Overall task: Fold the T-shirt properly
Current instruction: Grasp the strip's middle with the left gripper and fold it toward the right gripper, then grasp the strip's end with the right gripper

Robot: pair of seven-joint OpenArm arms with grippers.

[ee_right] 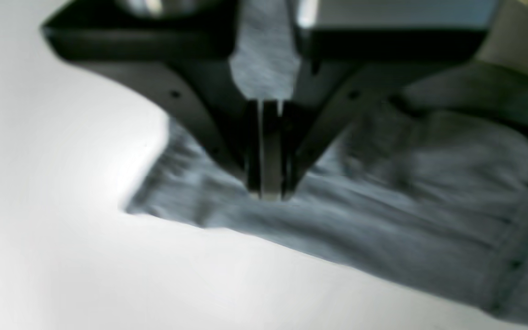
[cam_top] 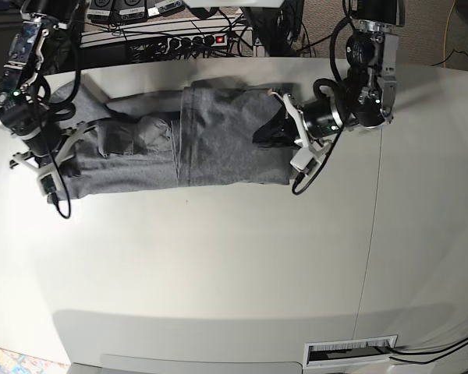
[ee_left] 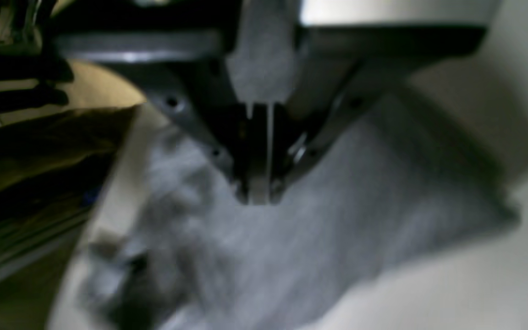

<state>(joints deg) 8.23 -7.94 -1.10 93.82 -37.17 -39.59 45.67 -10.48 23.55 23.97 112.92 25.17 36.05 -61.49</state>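
The grey T-shirt (cam_top: 218, 140) lies as a long folded band across the far part of the white table (cam_top: 234, 265). My left gripper (cam_top: 267, 131) is over the shirt's right end. In the left wrist view its jaws (ee_left: 257, 198) are pressed together over the blurred shirt (ee_left: 337, 220), with no cloth seen between them. My right gripper (cam_top: 69, 146) is over the shirt's left end. In the right wrist view it (ee_right: 268, 195) is shut over the shirt (ee_right: 406, 220) near a hemmed edge. Whether either set of tips touches the cloth cannot be told.
A power strip and cables (cam_top: 179, 39) lie beyond the table's far edge. In the left wrist view the table edge and brown clutter (ee_left: 39, 160) are at the left. White table (ee_right: 62, 275) spreads to the left of and below the shirt in the right wrist view.
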